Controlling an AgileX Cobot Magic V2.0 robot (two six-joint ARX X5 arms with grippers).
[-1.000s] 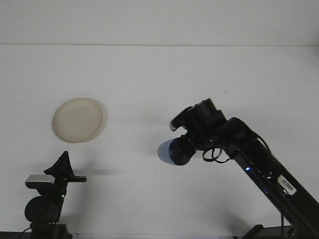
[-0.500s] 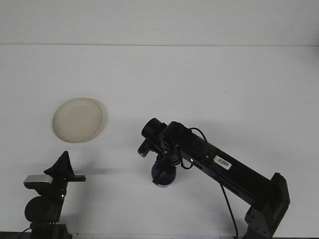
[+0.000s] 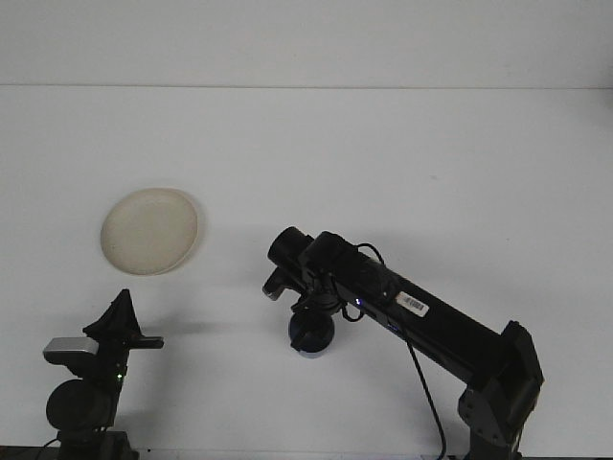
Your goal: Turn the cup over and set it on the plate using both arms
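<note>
A dark blue cup [image 3: 311, 339] sits low at the table's centre front, right under the right arm's wrist. My right gripper [image 3: 312, 324] points straight down and is shut on the cup; the wrist hides most of the cup, so I cannot tell which way up it is. The cream plate [image 3: 150, 231] lies flat on the left, well apart from the cup. My left gripper [image 3: 122, 309] stands at the front left corner, below the plate, with nothing near it.
The right arm [image 3: 431, 321] stretches diagonally from the front right corner to the centre, with a cable looping off it. The left arm's base [image 3: 81, 407] stands at the front left edge. The table is plain white.
The right arm swung left and down, carrying the cup from mid-air at centre right to the table surface at centre front. In the last half second it barely shifted. The left arm stayed put.
</note>
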